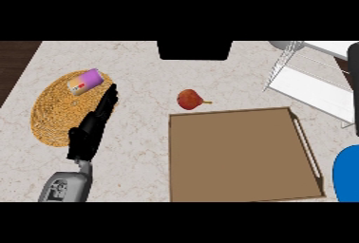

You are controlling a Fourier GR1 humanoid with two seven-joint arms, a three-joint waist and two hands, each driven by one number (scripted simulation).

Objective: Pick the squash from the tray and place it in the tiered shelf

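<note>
A: Where is the squash [193,99]?

B: Not in the tray [238,159]. It lies on the counter [140,156], just beyond the tray's far left corner, apart from its rim. It is small, round and reddish, with a short stem pointing right.

A: And the tray itself?

B: Brown, square, with a raised rim and a pale handle along its right side. Its floor is bare.

A: The shelf [316,78]?

B: Past the tray's far right corner: a white wire frame with flat white tiers. The squash is well apart from it.

A: Does a hand have the squash?

B: No. The left hand [95,126] is well to the left of the tray, black fingers straight and pointing away from the robot, holding nothing. It lies over the right edge of a round woven mat [56,114].

A: Anything on the mat?

B: A small packet [85,83], purple and tan, at its far side, just left of the fingertips.

A: The right hand?

B: I cannot see it. There is only a blue shape [347,173] at the view's edge, right of the tray, and a black one beyond it, and I cannot tell what they are.

A: Anything else?

B: A black block [194,50] at the counter's far edge, beyond the squash.
</note>
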